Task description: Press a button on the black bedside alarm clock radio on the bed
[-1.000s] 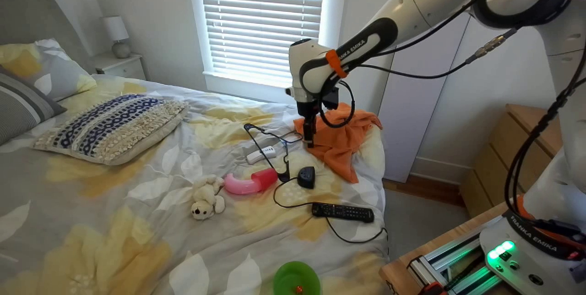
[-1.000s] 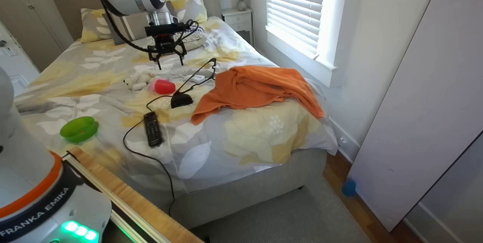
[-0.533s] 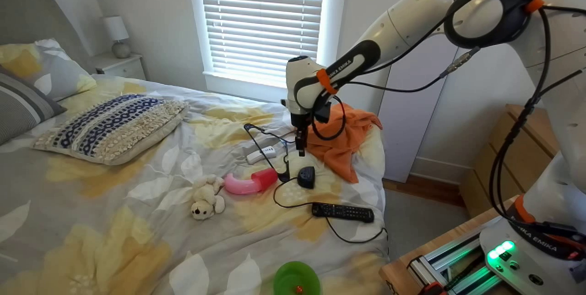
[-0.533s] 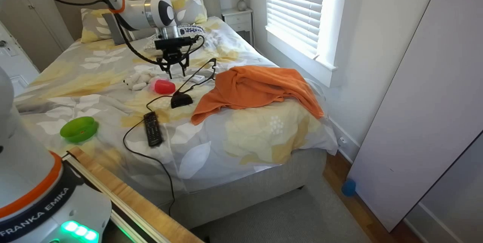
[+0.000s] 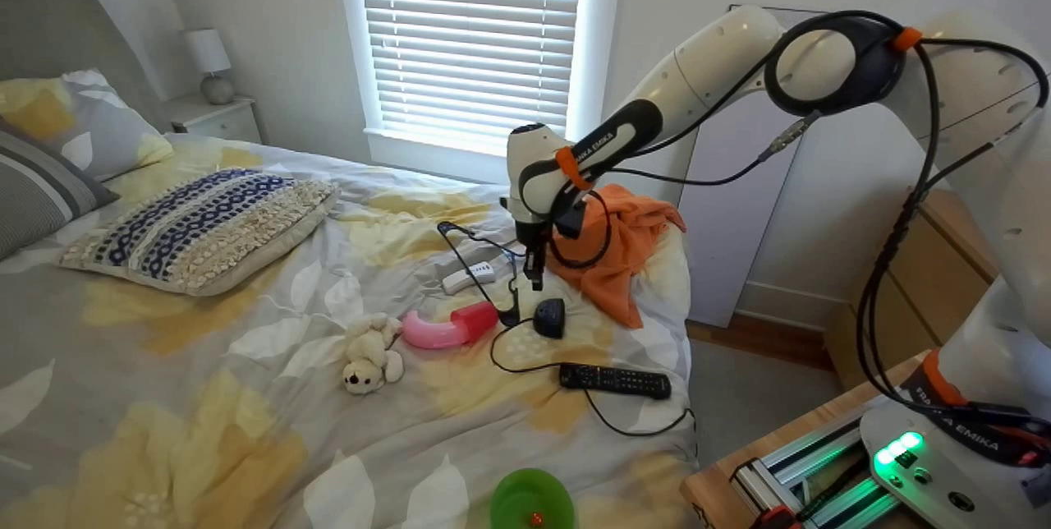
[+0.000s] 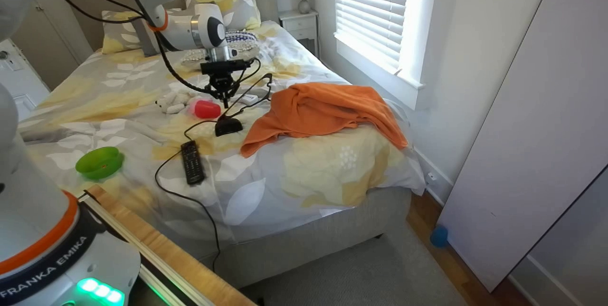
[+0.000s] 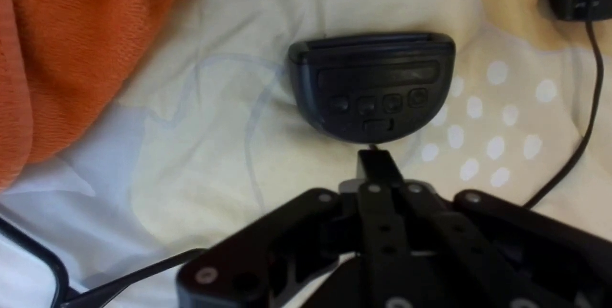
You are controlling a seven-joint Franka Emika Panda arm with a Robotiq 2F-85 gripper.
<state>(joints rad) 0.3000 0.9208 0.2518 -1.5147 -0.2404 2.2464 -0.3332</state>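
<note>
The black alarm clock radio (image 5: 549,318) rests on the floral bedding of the bed (image 6: 332,163), near its foot end. From above, in the wrist view, the half-round top of the clock (image 7: 377,81) shows a row of several small square buttons and a wider one near the curved edge. My gripper (image 7: 375,155) is shut, fingertips together with nothing between them. The tips appear just short of the clock's curved edge in that view. In both exterior views the gripper (image 6: 225,105) hangs above the bed, pointing down, close to the clock and apart from it.
An orange cloth (image 5: 612,246) lies beside the clock. A black hanger (image 6: 247,94), white box (image 5: 468,277) and pink-and-red cup (image 5: 452,327) are close by. Farther off are a plush toy (image 5: 372,354), black remote (image 5: 614,380), green bowl (image 6: 99,163) and the clock's cable (image 6: 164,175).
My gripper has come down closer to the clock, shifting slightly left in an exterior view, and its jaws have gone from open to shut. The clock has stayed in place.
</note>
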